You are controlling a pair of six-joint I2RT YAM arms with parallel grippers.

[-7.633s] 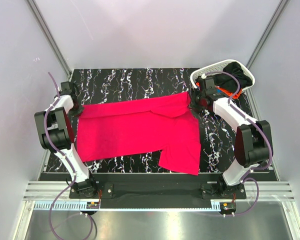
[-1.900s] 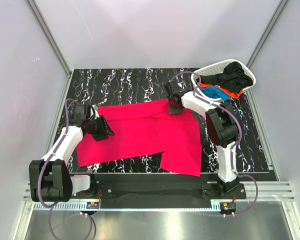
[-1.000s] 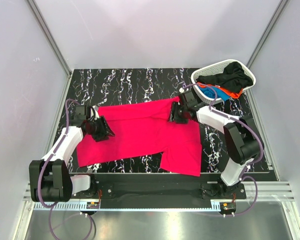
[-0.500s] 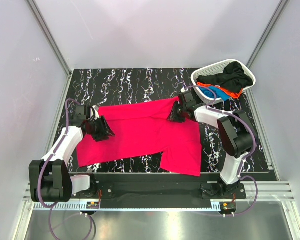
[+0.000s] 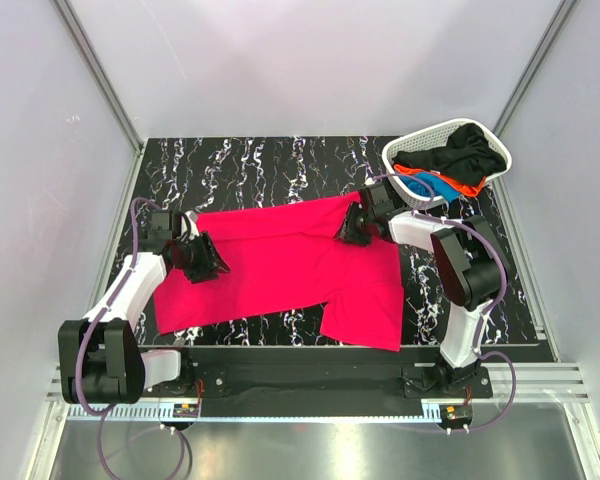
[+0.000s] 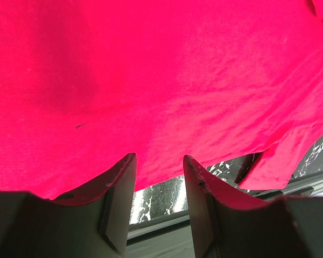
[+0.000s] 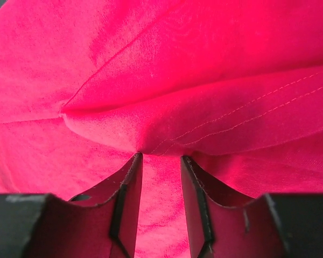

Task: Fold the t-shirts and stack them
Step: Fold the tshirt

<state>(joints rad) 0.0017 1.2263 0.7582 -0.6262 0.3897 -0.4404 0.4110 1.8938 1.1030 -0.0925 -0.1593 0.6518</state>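
Right hand [image 5: 352, 231] slid along red t-shirt [image 5: 280, 265] far edge, now part open at a puckered ridge (cloth unmoved). Left hand [image 5: 210, 264] moved further in over the shirt, grip cannot be told; fold unstarted.

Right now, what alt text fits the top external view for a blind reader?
A pinkish-red t-shirt lies spread on a black marbled table, the left gripper over its left part, the right gripper at its far right corner. A white basket holds more clothes.

Shirt [image 5: 280, 265] on table [image 5: 260, 165], basket [image 5: 420, 134] far R
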